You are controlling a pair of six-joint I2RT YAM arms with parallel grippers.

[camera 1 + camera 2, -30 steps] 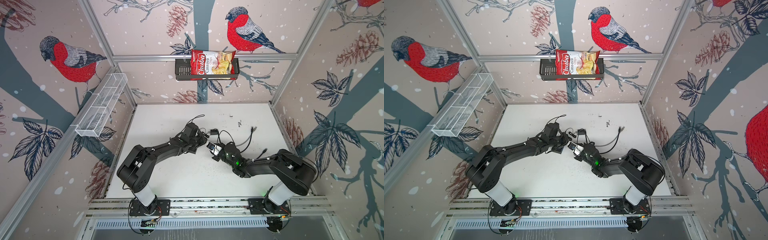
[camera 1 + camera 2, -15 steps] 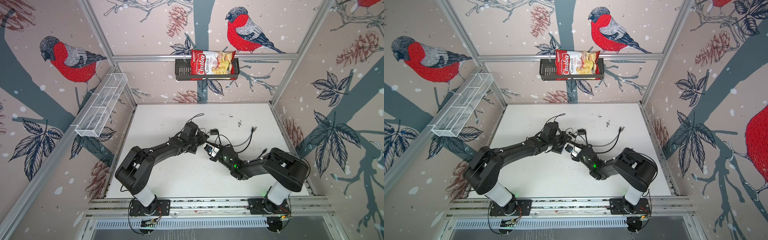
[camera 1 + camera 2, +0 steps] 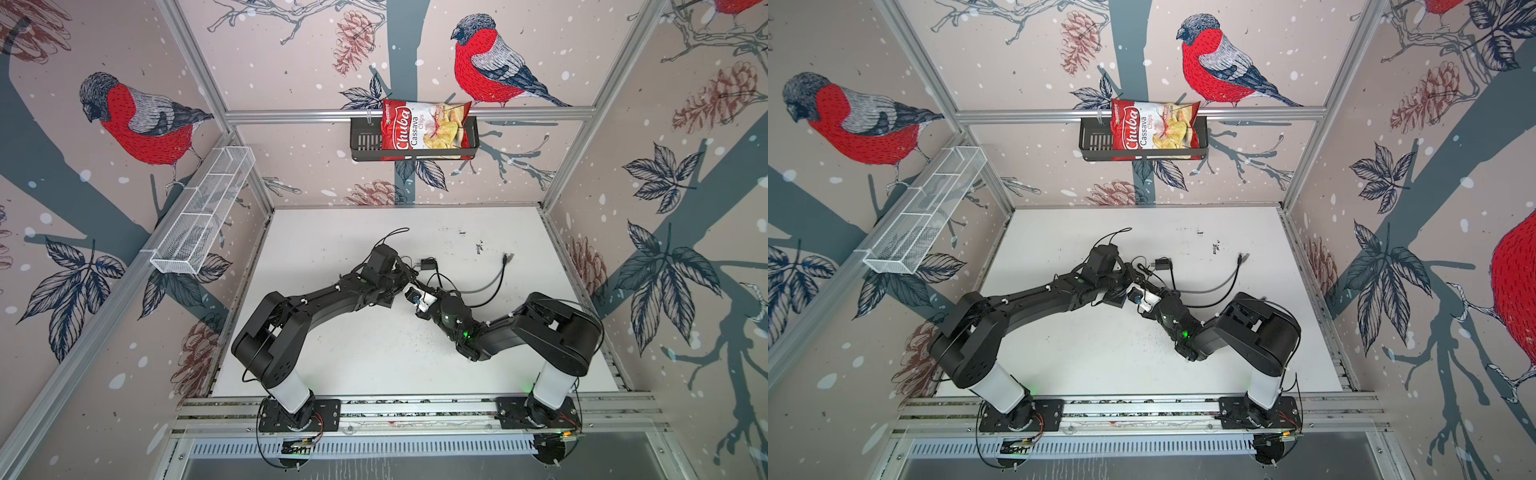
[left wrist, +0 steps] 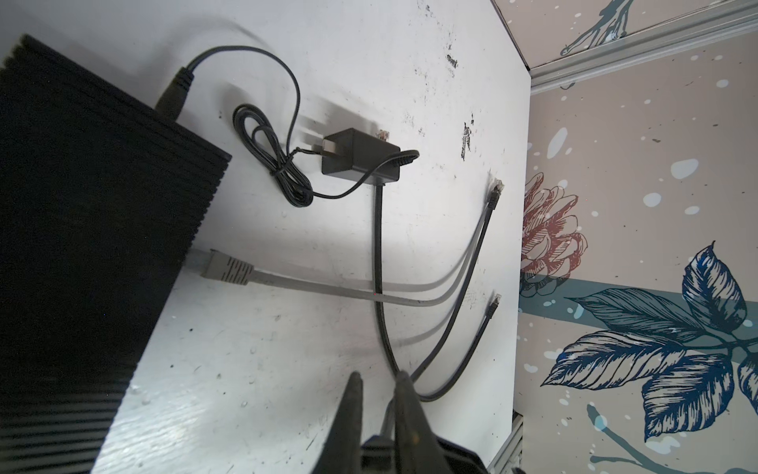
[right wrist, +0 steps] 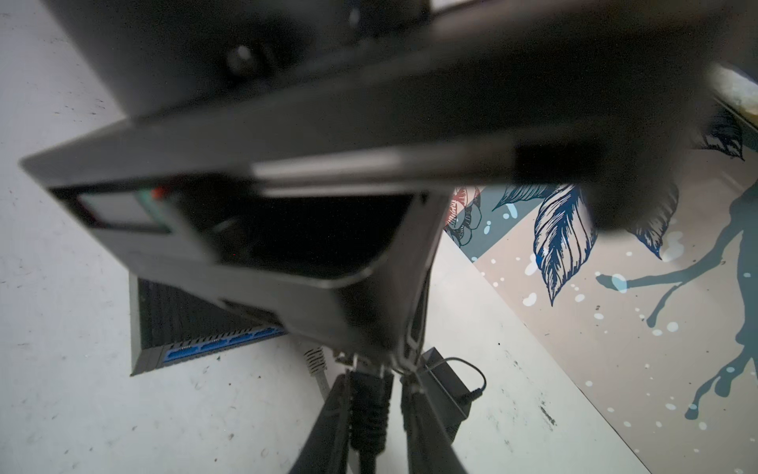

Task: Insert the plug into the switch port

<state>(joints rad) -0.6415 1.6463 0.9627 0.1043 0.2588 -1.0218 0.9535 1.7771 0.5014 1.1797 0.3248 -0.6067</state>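
Change: right arm was already reaching to the worktop (image 3: 332, 357) middle and has only shifted and turned slightly. Its end effector (image 5: 371, 383) now sits right against the left arm's wrist; a second ago it was already close beside it. Left arm barely moved.

Meaning: plug (image 5: 369, 410) carried closer to the switch (image 4: 102, 246). Judged approach/alignment stage, not inserted.
- The blue port row (image 5: 221, 344) shows in the right wrist view, off to one side of the plug tip. Tip is near the row, not in any port.
- A grey plug (image 4: 227, 269) already sits in the switch's side.

Switch location: flat on the worktop near its middle, slightly toward the rear edge. In both top views it is mostly hidden under the left arm.

Right end effector: clamped on the black plug's ribbed boot, cable trailing back between the fingers.

Left end effector (image 4: 379, 377): fingers nearly together with a thin gap. A dark cable runs under them; can't tell if it's pinched. It is beside the switch, not on it.

Pose:
- Right arm runs low from the front right corner, forearm toward the middle, tool aimed rear-left.
- Left arm runs from the front left corner, forearm toward the middle. Its wrist hangs over the right tool and blocks much of that wrist view.

Clutter: black adapter (image 4: 361, 158) lies near the worktop middle, close to the switch; loose black cables (image 4: 476, 246) reach toward the right edge.
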